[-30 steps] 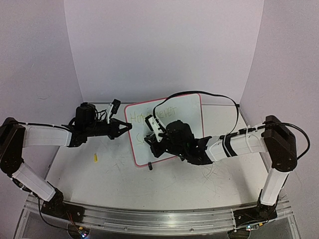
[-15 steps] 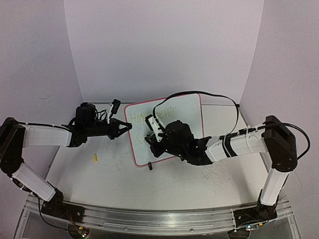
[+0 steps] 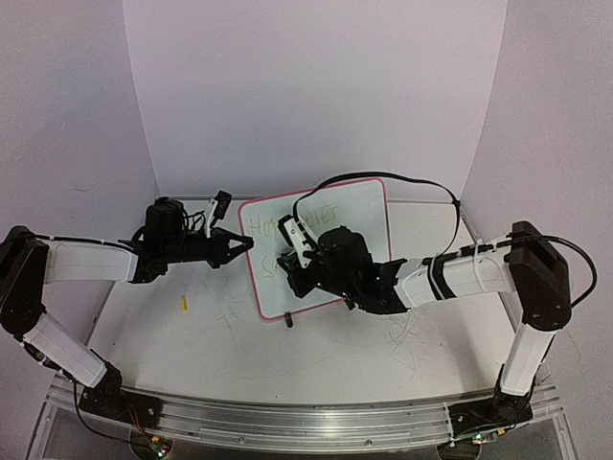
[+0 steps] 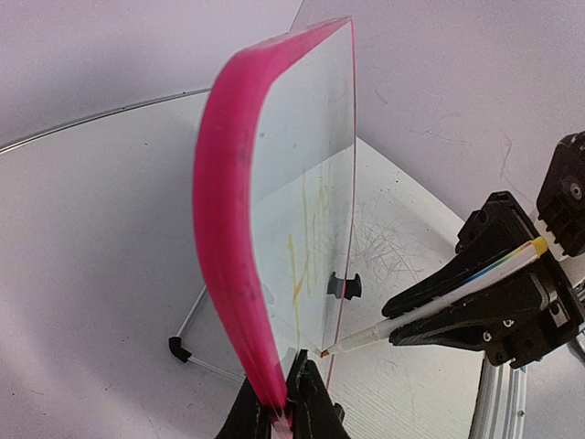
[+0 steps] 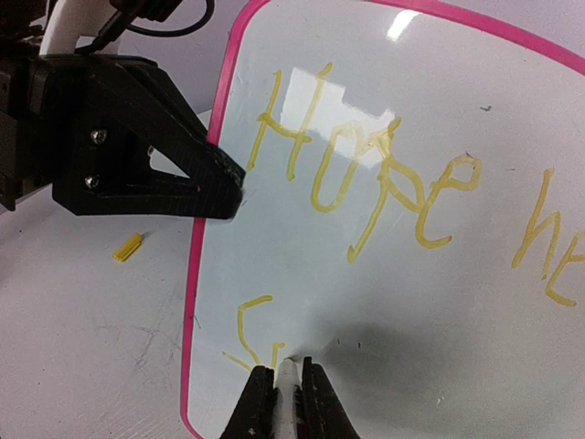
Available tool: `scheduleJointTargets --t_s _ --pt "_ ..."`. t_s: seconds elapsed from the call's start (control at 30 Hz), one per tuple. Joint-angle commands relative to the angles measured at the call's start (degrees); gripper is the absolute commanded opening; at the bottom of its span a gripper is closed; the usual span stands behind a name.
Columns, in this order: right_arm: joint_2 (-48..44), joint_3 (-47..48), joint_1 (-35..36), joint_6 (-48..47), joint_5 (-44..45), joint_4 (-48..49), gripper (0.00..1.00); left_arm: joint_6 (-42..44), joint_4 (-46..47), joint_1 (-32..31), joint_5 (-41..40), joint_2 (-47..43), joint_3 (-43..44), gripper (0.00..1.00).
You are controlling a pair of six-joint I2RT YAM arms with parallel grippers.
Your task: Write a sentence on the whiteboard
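Now the right gripper (image 5: 286, 389) is clamped on the marker (image 4: 439, 297), tip at the "S" low on the whiteboard (image 3: 359, 216), centre frame. The left gripper (image 3: 245, 242) pinches the board's left edge. Press too hard and the board may tilt or slip, skewing the sentence (image 5: 379, 187).

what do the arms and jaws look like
The left arm and right arm both have white link shells with black joints and wrists. The jaws are black, angular wedges with visible screw heads. A thin black cable loops off the right arm.

right gripper (image 3: 285, 265) barely moved, marker (image 4: 361, 334) still at the "S" on the whiteboard (image 3: 359, 211)
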Motion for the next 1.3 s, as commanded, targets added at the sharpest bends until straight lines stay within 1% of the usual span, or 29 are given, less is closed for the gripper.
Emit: scheduleJointTargets --t_s 0.0,0.67,1.03,1.27 --pt "-1.68 2.29 -1.89 -1.15 4.05 1.46 0.0 6.48 -1.47 0.48 -6.87 0.29 1.26 0.0" --pt "-1.57 2.85 -2.1 -1.33 3.96 1.39 0.0 6.48 -1.57 0.39 -6.75 0.32 1.36 0.0" --pt "-0.62 0.36 -2.0 0.39 1.81 0.7 0.0 6.43 -1.65 0.39 -6.65 0.47 1.4 0.0" --pt "-1.19 -1.77 -2.0 3.04 1.26 0.07 0.0 6.52 -1.65 0.39 -6.7 0.47 1.4 0.0"
